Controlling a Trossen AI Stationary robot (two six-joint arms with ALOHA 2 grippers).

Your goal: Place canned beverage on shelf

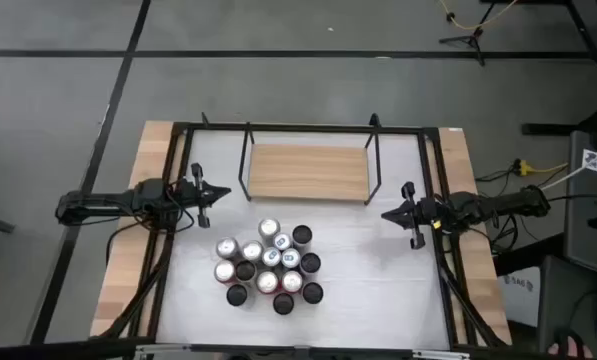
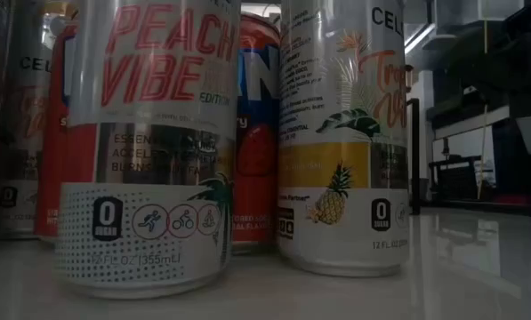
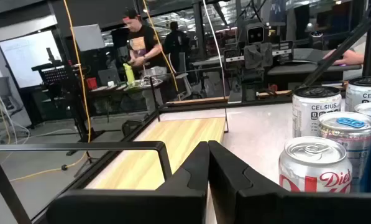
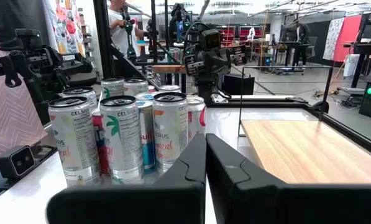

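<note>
Right, both arms parked at the table's edges, nothing in either grasp. Left gripper (image 1: 221, 193) out at the left side, fingers (image 3: 194, 171) pressed together, clenched on nothing, pointing in toward the middle. Right gripper (image 1: 389, 214) mirrored on the right side, fingers (image 4: 225, 163) likewise closed tight, empty, tips aimed inward.

Between them, toward the far side of the table (image 1: 398, 285), the shelf (image 1: 308, 171): a light-wood board, bare on top, with thin black rod uprights (image 1: 245, 160) at its left and right ends. Seen from the left wrist, same board (image 3: 166, 140) stretching away past the closed fingers, black frame rail across the near foreground.

Nearer, roughly centred on the white surface, a tight cluster of cans (image 1: 269, 265), all upright, well apart from the shelf and from both grippers. Silver tops mixed with dark ones from above. Down at table height, a Peach Vibe can (image 2: 148, 151) filling the left of the picture, a pineapple-printed can (image 2: 347, 133) just beside it on the right, a red can (image 2: 258, 133) wedged behind the pair. From the right wrist, Celsius cans (image 4: 124, 140) standing shoulder to shoulder, possibly touching, though hard to confirm from this angle.

Beyond the table, a person (image 3: 138, 43) in a dark shirt at a workbench in the room.
</note>
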